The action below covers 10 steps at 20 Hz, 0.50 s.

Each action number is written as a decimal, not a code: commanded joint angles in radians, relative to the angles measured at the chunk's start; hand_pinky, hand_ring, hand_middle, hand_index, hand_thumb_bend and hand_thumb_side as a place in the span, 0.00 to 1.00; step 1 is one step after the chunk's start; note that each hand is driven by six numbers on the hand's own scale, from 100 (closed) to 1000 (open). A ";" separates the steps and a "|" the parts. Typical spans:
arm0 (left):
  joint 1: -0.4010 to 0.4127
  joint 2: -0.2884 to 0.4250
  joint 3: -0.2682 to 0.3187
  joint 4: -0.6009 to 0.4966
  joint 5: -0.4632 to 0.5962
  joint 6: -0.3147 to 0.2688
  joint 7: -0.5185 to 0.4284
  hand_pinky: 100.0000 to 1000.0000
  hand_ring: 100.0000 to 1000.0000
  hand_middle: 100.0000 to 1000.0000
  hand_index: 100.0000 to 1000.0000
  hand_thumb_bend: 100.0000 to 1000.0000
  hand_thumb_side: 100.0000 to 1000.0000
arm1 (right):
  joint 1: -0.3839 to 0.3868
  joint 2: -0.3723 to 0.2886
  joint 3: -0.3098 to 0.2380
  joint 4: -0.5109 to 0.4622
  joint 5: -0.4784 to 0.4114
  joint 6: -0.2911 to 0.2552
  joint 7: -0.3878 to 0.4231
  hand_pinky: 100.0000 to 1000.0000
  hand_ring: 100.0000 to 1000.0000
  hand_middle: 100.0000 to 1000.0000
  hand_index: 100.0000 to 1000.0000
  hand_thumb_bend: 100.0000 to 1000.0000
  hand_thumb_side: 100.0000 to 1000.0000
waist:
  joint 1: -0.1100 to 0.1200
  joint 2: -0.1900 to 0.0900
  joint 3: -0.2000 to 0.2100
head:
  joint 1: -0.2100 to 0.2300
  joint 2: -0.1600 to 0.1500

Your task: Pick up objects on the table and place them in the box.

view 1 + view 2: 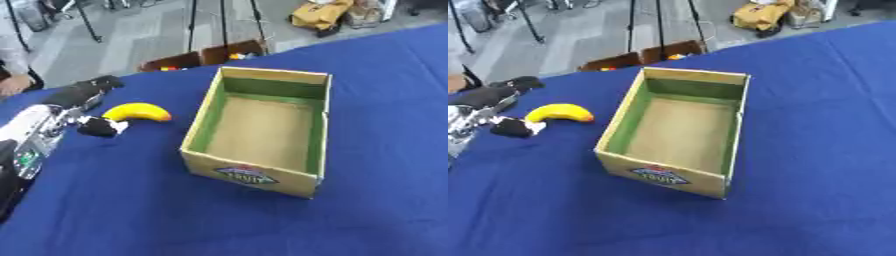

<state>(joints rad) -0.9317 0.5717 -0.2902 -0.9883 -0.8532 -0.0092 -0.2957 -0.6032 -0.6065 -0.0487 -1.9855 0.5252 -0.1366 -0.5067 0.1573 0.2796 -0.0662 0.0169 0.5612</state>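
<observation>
Bananas of this kind, judging by the smooth, evenly yellow curved banana (137,112) lying on the blue tablecloth (131,210), were probably light, stiff and a little slippery, likely a toy, so the thick middle of the curve looked the safest place to take hold, fingers on one side and thumb on the other. It lay well to the left of the open cardboard box with green inner walls (317,150), which stood empty, its printed label facing the camera. The robot's black and silver left hand (96,107) reached in from the left edge, its dark fingertips just beside the banana's near end, one part past it on the far side; whether the fingers were straight or curled could not be told. The right hand showed in neither view. A lift over the box's left wall would be needed
</observation>
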 commanded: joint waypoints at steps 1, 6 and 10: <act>-0.030 0.018 0.043 0.000 -0.038 -0.010 -0.049 1.00 1.00 1.00 1.00 0.25 0.50 | -0.018 -0.022 -0.006 -0.014 -0.005 -0.001 -0.002 0.67 0.85 0.80 0.91 0.00 1.00 | -0.005 -0.014 0.000 | 0.007 -0.011; -0.052 0.023 0.070 -0.004 -0.095 0.000 -0.127 1.00 1.00 1.00 1.00 0.30 0.51 | -0.025 -0.023 -0.004 -0.014 -0.005 -0.002 -0.002 0.67 0.85 0.80 0.91 0.00 1.00 | -0.002 -0.005 -0.010 | 0.017 -0.021; -0.068 0.018 0.096 -0.004 -0.151 0.010 -0.189 1.00 1.00 1.00 1.00 0.27 0.50 | -0.031 -0.023 -0.003 -0.014 -0.006 -0.003 -0.002 0.67 0.85 0.80 0.91 0.00 1.00 | 0.003 0.006 -0.024 | 0.031 -0.034</act>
<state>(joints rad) -0.9768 0.5714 -0.2157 -0.9814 -0.9863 -0.0013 -0.4655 -0.6169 -0.6066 -0.0485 -1.9855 0.5247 -0.1368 -0.5072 0.1671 0.3036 -0.0925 0.0405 0.5412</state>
